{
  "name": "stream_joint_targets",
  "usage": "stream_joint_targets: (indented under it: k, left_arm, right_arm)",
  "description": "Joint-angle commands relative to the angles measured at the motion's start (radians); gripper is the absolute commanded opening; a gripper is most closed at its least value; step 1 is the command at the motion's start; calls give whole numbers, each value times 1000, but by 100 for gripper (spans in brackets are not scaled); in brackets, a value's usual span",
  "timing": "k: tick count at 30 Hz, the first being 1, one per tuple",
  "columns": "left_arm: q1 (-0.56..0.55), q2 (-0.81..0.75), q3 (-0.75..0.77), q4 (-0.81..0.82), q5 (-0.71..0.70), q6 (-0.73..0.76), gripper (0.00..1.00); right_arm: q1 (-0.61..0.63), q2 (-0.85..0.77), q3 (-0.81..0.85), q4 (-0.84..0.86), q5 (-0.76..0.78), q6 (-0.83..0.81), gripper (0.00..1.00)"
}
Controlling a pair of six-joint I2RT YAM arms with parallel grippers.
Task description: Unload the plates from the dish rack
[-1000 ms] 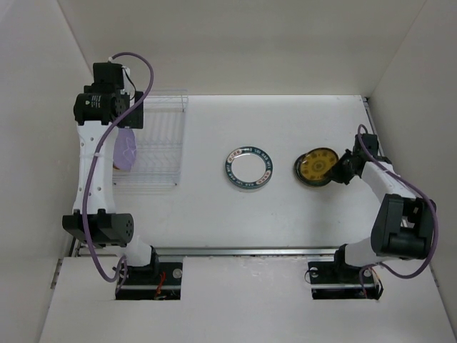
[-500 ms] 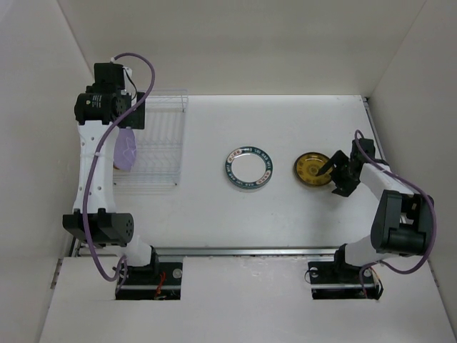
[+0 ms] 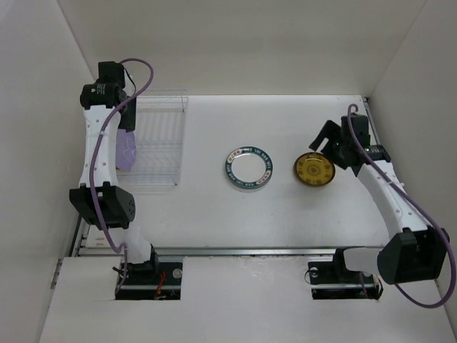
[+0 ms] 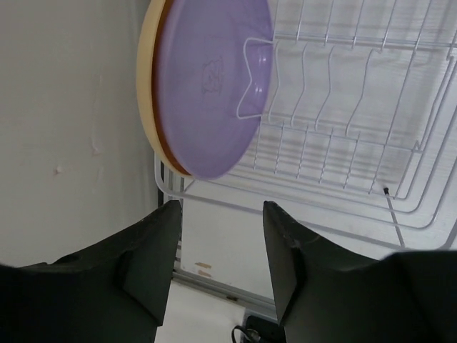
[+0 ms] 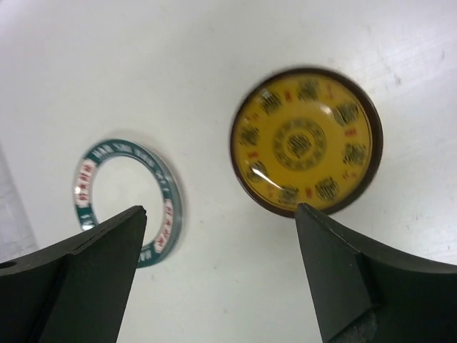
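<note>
Since the earlier frame the right fingers [image 5: 86,279] have been raised off the yellow plate [image 3: 315,170], which is left flat on the surface [image 3: 285,128] just right of the ringed plate [image 3: 248,169]; they are spread wide and empty. The left fingers [image 4: 146,264], likewise parted with nothing between them, are held near the purple plate [image 4: 207,86], which is stood on edge at the left end of the rack [image 4: 343,143]. A wire loop [image 4: 251,78] is seen across that plate's rim, so a skewed lift could snag it and drag the rack, or the rim could slip free.
</note>
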Motion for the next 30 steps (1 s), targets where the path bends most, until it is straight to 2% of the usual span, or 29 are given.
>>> stream_joint_targets:
  k: [1, 6, 9, 14, 19, 25, 28, 30]
  left_arm:
    - [4, 52, 72, -37, -5, -9, 46]
    - [4, 95, 38, 20, -169, -9, 54]
    - [22, 95, -28, 81, -169, 0, 54]
    - [53, 104, -63, 158, -178, 18, 62]
    - [62, 159, -63, 187, -166, 48, 62]
    - [71, 173, -63, 198, -77, 48, 55]
    - [71, 155, -85, 219, -77, 48, 55]
    - [71, 146, -85, 230, -101, 38, 60]
  right_arm:
    - [35, -42, 91, -44, 105, -49, 91]
    - [102, 23, 198, -25, 50, -99, 91]
    - [127, 95, 287, -48, 31, -85, 91]
    - [180, 109, 330, -67, 31, -33, 91]
    - [219, 109, 353, -103, 79, -23, 91]
    - [219, 99, 390, -148, 120, -23, 91]
    - [228, 99, 390, -148, 120, -23, 91]
    - [228, 99, 380, -148, 120, -23, 91]
